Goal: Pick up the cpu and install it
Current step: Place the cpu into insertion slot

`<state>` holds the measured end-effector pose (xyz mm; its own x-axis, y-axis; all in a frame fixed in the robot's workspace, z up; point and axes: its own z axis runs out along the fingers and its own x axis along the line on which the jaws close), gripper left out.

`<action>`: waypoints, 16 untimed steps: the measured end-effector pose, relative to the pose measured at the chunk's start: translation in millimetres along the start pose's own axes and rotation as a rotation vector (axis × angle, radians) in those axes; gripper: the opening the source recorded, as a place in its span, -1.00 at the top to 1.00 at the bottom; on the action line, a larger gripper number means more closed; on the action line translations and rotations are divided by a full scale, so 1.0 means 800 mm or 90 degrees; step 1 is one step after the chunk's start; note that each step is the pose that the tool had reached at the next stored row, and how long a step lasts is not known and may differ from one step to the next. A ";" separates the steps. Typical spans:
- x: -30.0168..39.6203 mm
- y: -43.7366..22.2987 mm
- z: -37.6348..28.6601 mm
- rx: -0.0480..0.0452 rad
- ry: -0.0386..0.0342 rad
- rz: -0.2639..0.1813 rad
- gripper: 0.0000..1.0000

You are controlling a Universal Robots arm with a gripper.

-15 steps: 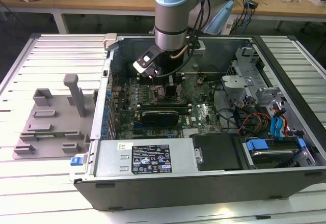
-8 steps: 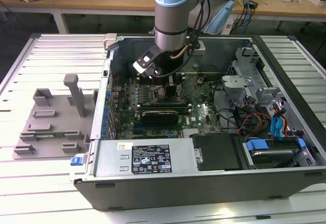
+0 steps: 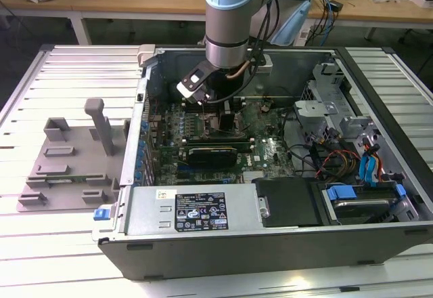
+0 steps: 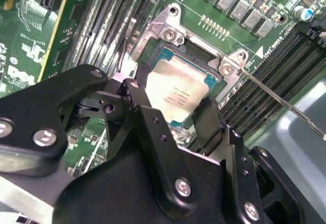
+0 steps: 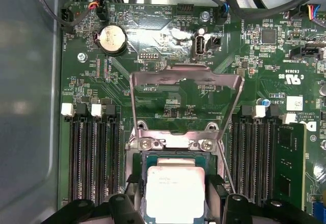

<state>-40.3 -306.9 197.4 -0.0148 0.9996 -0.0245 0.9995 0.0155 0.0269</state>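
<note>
Gripper (image 4: 173, 103) closed on cpu (image 4: 179, 85) sides | above open socket (image 5: 175, 143) | one cpu edge hidden behind gripper

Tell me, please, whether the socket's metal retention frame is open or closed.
Open: in the first wrist view the retention frame stands swung back, leaving the silver top of the cpu uncovered.

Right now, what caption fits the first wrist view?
Shiny silver-grey square cpu in its socket, grey metal frame flipped open, on green circuit board.

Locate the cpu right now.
In both wrist views the cpu sits over the motherboard socket, next to the flipped-open metal load plate, between two banks of memory slots.
</note>
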 end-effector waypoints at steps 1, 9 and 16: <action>-0.0001 0.0002 -0.0055 -0.0001 0.0001 0.000 -0.24; -0.0004 0.0005 -0.0167 -0.0001 0.0001 0.000 0.29; -0.0003 -0.0005 -0.0146 -0.0002 0.0000 0.000 0.79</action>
<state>-41.1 -306.9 209.1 -0.0150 0.9996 -0.0244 0.9995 0.0157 0.0273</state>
